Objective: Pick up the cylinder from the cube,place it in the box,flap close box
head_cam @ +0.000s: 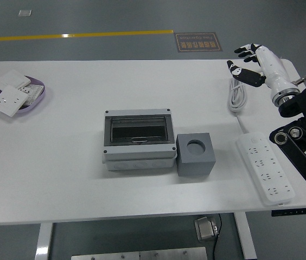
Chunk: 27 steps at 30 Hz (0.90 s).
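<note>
White table, box flap shut beside empty-socket cube, cylinder unseen, presumably inside box; right hand spread, empty, raised over far-right edge, clear of work.

A grey box with its dark flap down sits mid-table, a grey cube touching at its 3 o'clock. The right hand hovers open at 2 o'clock.

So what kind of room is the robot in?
Probably a workshop or robot test lab: grey floor with a yellow line, a white table, and a grey electrical box beside a power strip.
</note>
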Motion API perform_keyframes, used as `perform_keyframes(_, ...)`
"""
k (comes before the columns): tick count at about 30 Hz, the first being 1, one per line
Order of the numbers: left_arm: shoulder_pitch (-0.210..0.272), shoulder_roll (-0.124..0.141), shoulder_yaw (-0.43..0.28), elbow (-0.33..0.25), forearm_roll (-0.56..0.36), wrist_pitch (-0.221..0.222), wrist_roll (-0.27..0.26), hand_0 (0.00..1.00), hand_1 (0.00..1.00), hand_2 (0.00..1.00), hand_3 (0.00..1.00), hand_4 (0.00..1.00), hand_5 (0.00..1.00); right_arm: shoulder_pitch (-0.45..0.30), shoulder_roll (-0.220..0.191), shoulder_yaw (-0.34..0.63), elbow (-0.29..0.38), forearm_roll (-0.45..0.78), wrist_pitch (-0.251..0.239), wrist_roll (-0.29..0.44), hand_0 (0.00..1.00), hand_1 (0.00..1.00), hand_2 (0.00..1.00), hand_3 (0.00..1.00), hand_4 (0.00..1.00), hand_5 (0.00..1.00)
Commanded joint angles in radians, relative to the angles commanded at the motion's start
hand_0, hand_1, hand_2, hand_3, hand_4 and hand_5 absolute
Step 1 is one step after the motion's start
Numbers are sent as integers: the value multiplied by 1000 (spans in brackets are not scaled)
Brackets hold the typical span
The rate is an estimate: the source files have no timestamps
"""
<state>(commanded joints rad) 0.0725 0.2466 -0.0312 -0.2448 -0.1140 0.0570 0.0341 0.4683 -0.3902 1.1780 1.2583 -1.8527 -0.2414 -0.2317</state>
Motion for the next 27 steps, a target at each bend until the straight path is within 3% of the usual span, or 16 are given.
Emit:
perform_keyframes(2, -1, 0, 1, 0, -1, 0, 0, 566, 613, 574, 598, 707, 209, -1, 7, 25, -45, -27, -8, 7, 718, 658, 679, 677, 676, 397)
perform_keyframes(5, 0, -1, 4, -1, -3, -1, 0, 566, 613, 574, 598, 707, 209, -3, 17, 51, -107, -35, -17, 19, 718, 658, 679, 677, 676, 397)
perform_keyframes(7, 1, -2, 5, -1, -4, -1, 0, 566, 613, 574, 598, 707, 209, -5, 21, 60, -127, -31, -19, 26, 718, 658, 679, 677, 676, 397)
perform_keyframes(8, 1, -2, 6, -1, -5, -1, 0, 566, 613, 574, 598, 707, 209, -7, 23, 65, -134, -26, -21, 30, 706, 652, 662, 671, 786, 268)
perform_keyframes(11, 3, -2, 9, 0, -9, -1, 1, 566, 613, 574, 598, 707, 209, -14, 25, 77, -139, -12, -26, 42, 706, 652, 662, 671, 786, 268)
perform_keyframes(17, 4, -1, 6, -1, -9, -1, 1, 566, 614, 574, 598, 707, 209, -37, 29, 99, -89, -29, -24, 60, 695, 645, 658, 668, 780, 264)
perform_keyframes(27, 9, -1, -5, -1, 2, -1, 1, 566, 614, 574, 597, 707, 209, -83, 18, 119, 95, 27, 32, 43, 702, 642, 649, 666, 781, 262)
